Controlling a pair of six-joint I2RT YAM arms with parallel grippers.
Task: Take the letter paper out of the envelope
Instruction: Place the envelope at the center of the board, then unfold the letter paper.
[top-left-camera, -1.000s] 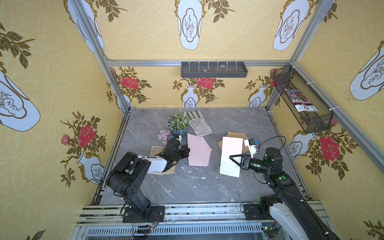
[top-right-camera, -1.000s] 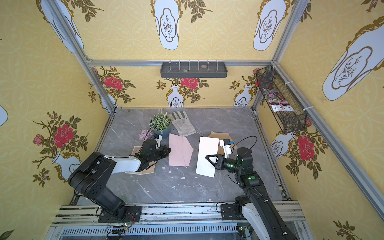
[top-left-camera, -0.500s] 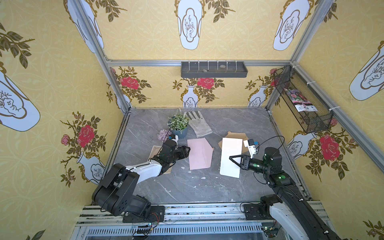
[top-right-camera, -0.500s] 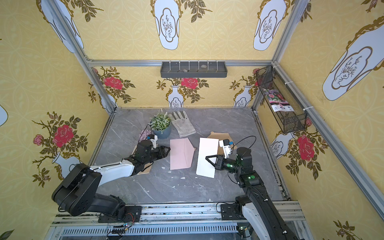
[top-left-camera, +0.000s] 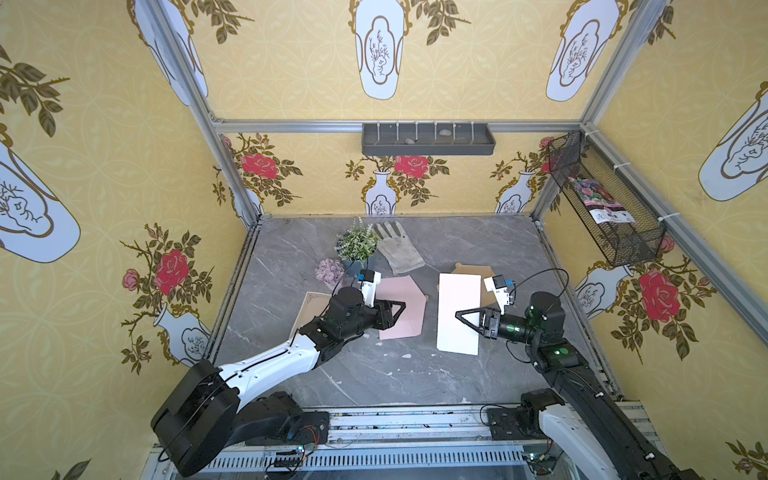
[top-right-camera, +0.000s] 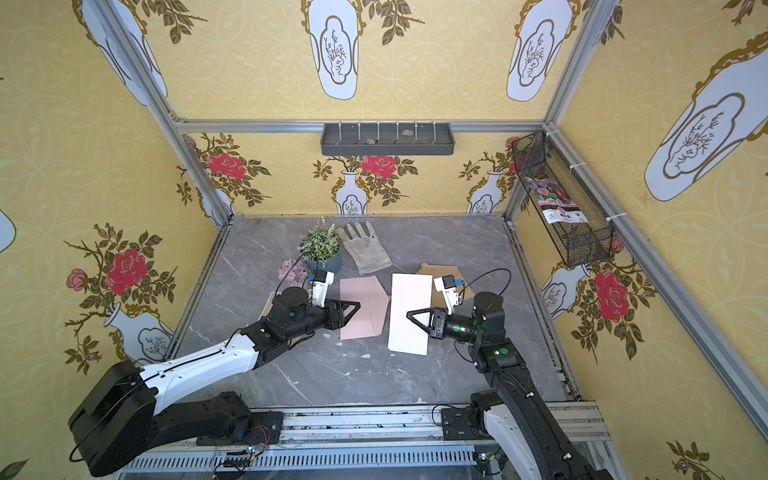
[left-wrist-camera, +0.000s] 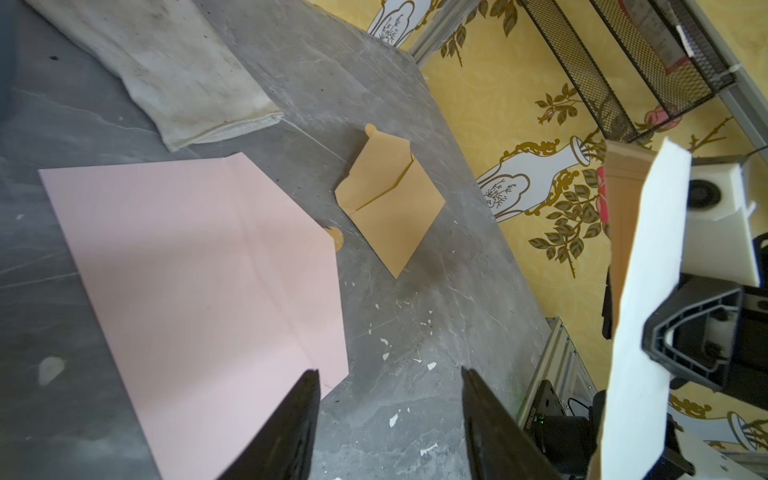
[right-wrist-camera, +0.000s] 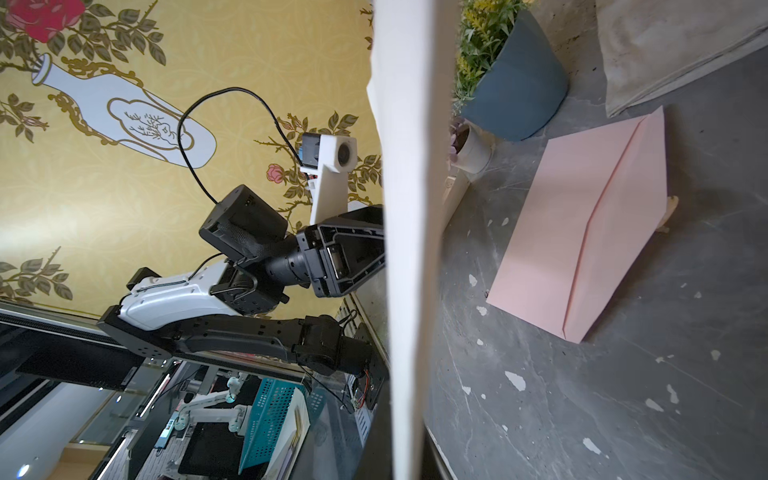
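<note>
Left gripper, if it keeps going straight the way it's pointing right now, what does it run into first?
Probably the white letter paper that the right gripper holds up. The left gripper points across the pink envelope, above it, though height is hard to judge.

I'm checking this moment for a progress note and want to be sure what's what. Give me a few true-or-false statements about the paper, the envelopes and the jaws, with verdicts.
1. The right gripper holds the white letter paper with its jaws shut on it. True.
2. The pink envelope is gripped by the left gripper. False: its jaws stand apart with nothing between them, and the envelope lies flat on the table.
3. The white paper is still tucked inside the pink envelope. False: it is fully out, apart from the envelope.
4. A tan envelope lies on the table beyond the pink one in the left wrist view. True.
5. A work glove lies beside the potted plant. True.
</note>
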